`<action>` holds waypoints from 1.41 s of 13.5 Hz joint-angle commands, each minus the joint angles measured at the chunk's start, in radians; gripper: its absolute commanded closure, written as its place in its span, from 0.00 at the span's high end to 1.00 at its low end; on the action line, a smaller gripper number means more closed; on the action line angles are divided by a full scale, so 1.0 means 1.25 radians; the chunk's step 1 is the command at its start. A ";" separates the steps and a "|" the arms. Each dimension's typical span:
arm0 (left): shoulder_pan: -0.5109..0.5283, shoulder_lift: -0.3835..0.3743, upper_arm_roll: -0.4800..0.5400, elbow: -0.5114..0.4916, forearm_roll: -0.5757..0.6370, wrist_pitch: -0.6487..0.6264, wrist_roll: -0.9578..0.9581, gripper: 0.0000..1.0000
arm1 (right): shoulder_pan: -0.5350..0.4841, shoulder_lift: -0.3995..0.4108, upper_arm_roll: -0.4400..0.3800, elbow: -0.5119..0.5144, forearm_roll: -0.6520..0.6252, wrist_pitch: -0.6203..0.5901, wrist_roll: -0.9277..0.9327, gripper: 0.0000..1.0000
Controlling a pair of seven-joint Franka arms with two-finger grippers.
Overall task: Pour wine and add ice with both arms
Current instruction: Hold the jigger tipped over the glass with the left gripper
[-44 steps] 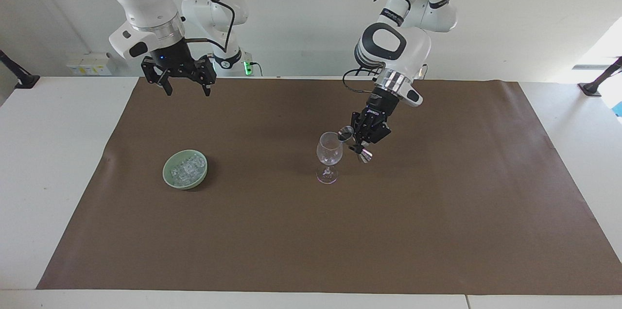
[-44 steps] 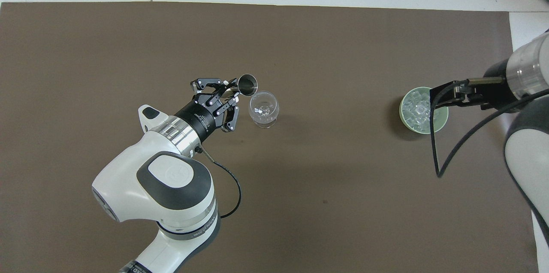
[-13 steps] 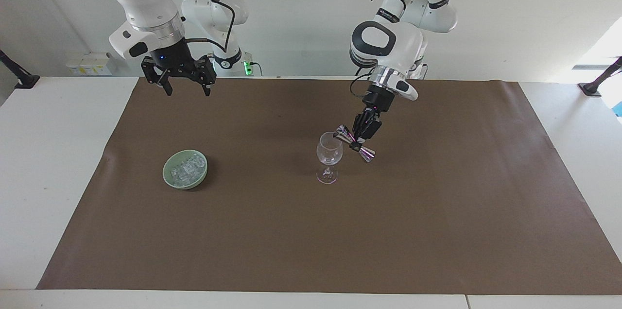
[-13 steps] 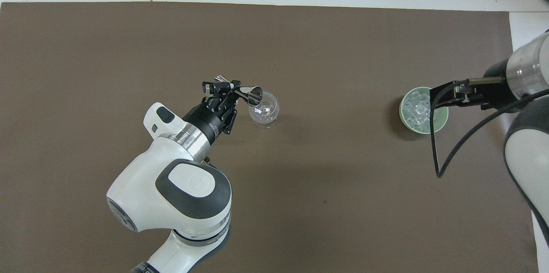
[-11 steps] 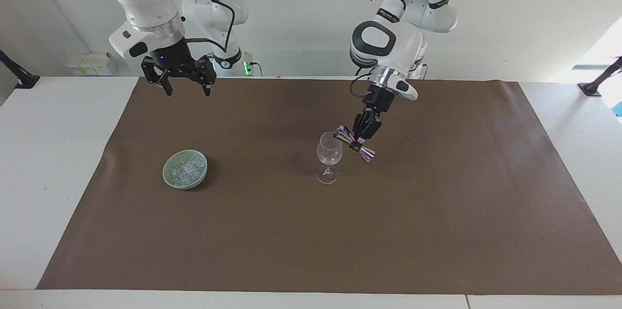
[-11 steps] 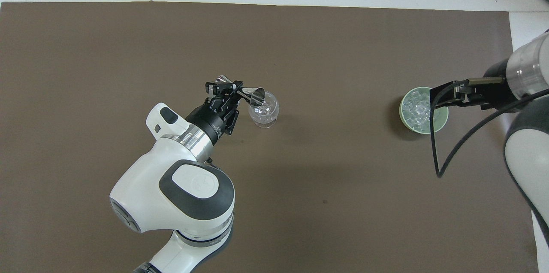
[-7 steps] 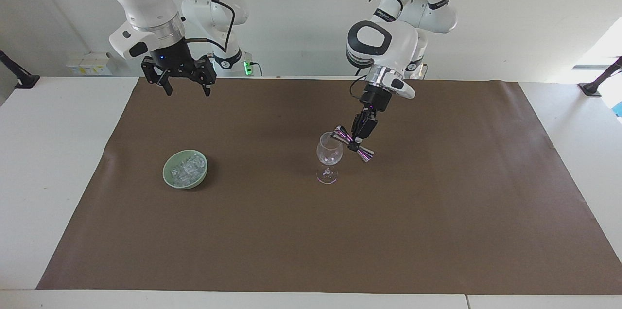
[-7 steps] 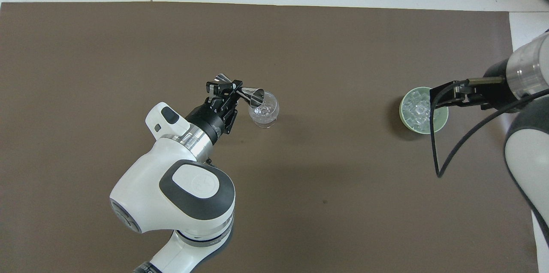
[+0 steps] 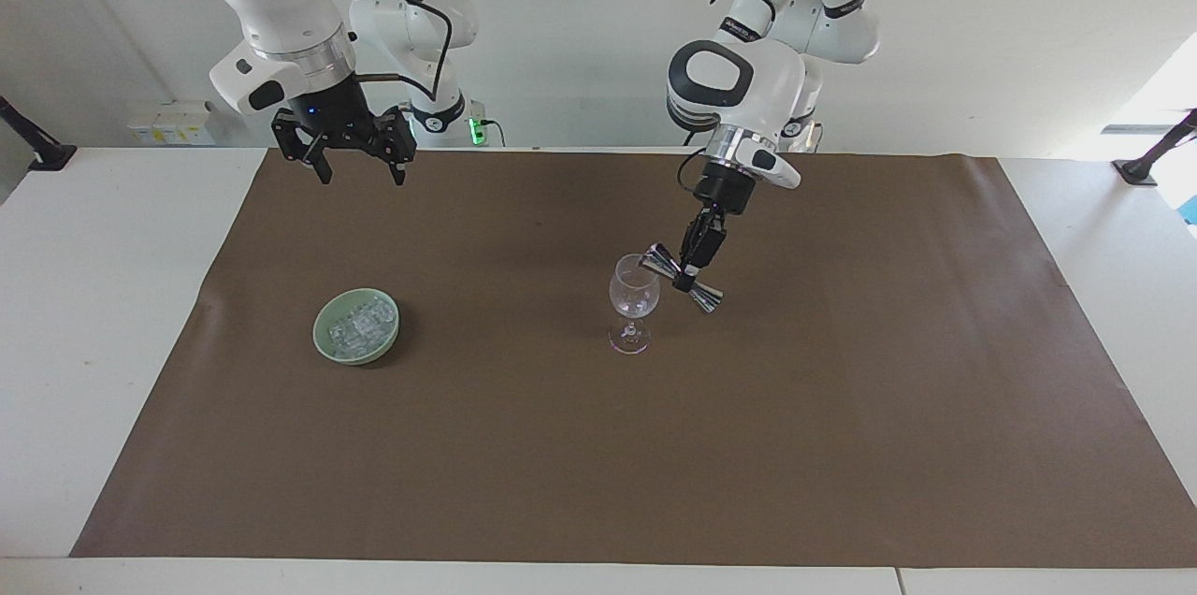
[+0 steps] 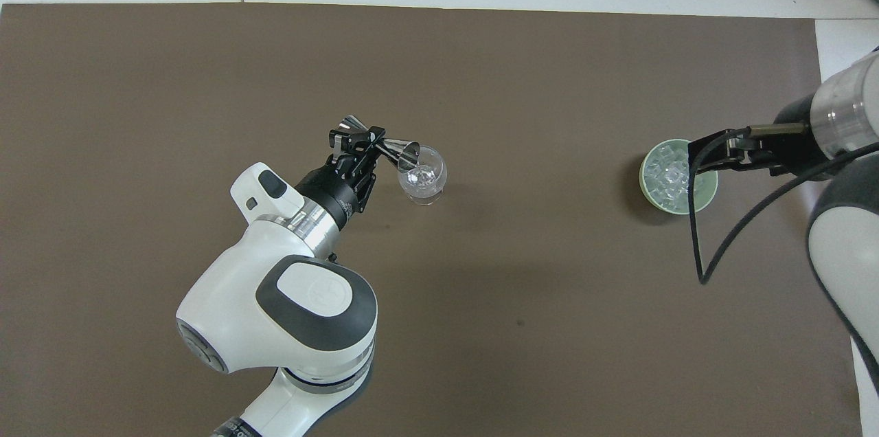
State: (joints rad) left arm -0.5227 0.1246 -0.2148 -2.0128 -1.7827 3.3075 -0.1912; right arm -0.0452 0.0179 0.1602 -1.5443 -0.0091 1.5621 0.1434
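Observation:
A clear wine glass [image 9: 634, 294] stands mid-mat; it also shows in the overhead view [image 10: 424, 177]. My left gripper [image 9: 690, 269] is shut on the waist of a steel jigger [image 9: 707, 297]. It holds the jigger tilted, with one cup's mouth [image 10: 408, 150] over the glass's rim. The ice [image 9: 363, 324] is a heap of clear cubes in a pale green bowl [image 9: 320, 338] toward the right arm's end. My right gripper [image 9: 361, 172] is open and empty, and waits high over the mat. In the overhead view it [image 10: 721, 152] overlaps the bowl's rim [image 10: 645, 174].
A brown mat [image 9: 598, 464] covers most of the white table [image 9: 112, 314]. Nothing else stands on the mat.
My left wrist has turned, tipping the jigger further so its cup's mouth leans over the glass. The right arm has not moved.

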 commanded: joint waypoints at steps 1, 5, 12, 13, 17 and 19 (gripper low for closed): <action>-0.020 0.028 0.011 0.038 0.011 0.038 0.009 0.00 | -0.009 -0.019 0.002 -0.020 0.018 0.003 -0.019 1.00; -0.020 0.041 0.010 0.053 0.028 0.053 0.009 0.00 | -0.009 -0.019 0.002 -0.020 0.018 0.003 -0.019 1.00; -0.020 0.044 0.010 0.049 0.037 0.054 0.078 0.00 | -0.009 -0.019 0.002 -0.021 0.018 0.003 -0.019 1.00; -0.020 0.044 0.009 0.048 0.037 0.054 0.084 0.00 | -0.009 -0.019 0.002 -0.021 0.018 0.003 -0.019 1.00; -0.026 0.044 0.009 0.047 0.037 0.050 0.114 0.00 | -0.009 -0.019 0.002 -0.021 0.018 0.003 -0.019 1.00; -0.027 0.045 0.010 0.047 0.037 0.050 0.121 0.00 | -0.009 -0.019 0.002 -0.021 0.018 0.003 -0.019 1.00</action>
State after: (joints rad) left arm -0.5344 0.1696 -0.2151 -1.9677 -1.7474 3.3453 -0.0561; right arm -0.0452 0.0179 0.1602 -1.5443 -0.0091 1.5621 0.1434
